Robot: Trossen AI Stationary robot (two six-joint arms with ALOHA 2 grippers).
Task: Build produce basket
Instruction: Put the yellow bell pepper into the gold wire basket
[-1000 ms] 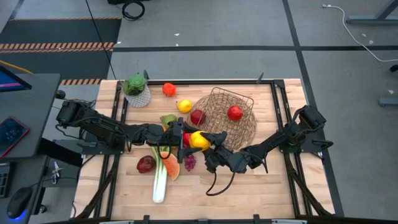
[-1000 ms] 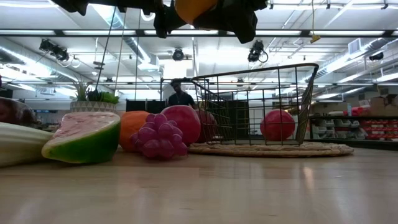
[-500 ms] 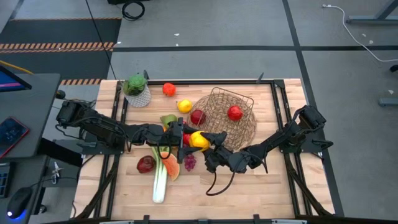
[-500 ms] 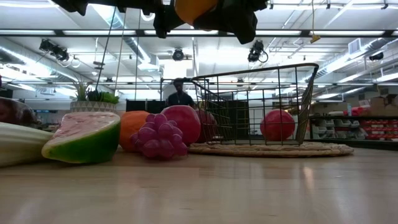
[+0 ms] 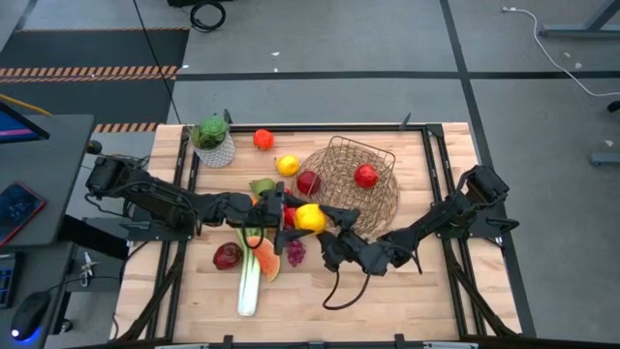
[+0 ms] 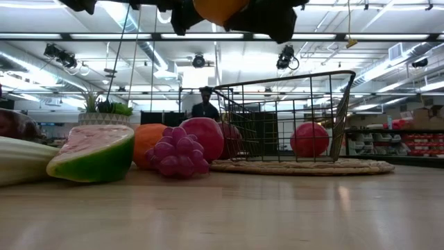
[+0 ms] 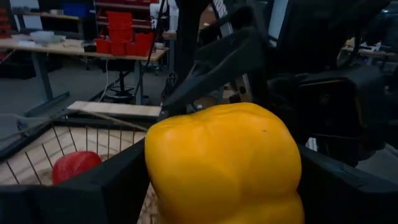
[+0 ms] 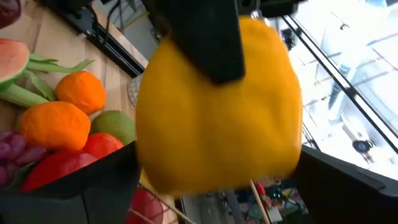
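A yellow toy pepper (image 5: 310,217) is held high above the table by my left gripper, left of the brown wire basket (image 5: 354,179). My left gripper (image 5: 300,216) reaches it from the table's left and is shut on it. My right gripper (image 5: 323,222) reaches it from the right and is opening around it. The basket stands upright on a wide woven mat (image 6: 298,167) and holds two red apples (image 5: 365,175). Grapes (image 5: 295,253), a watermelon slice (image 5: 268,260) and a leek (image 5: 250,276) lie on the table below the grippers. My left gripper pinches the pepper between its two fingers, one on each side (image 7: 152,168). The fingers come level from the table's left. The pepper is lifted clear of the table. One left finger (image 8: 205,37) lies across the pepper's face in the right wrist view. My right gripper has a finger at each of the pepper's sides (image 8: 142,155), coming roughly level from the table's right. The fingers (image 8: 93,186) have opened off the pepper's walls. The pepper sits between them, clear of the table.
A dark red apple (image 5: 228,256), a green pear (image 5: 262,186), a lemon (image 5: 287,165) and an orange-red fruit (image 5: 263,139) lie on the left half. A potted plant (image 5: 213,141) stands at the far left. A person (image 6: 205,107) stands in the room behind.
My right arm has shifted a little toward the table's right and near edge. The pepper has risen slightly and stays between both grippers.
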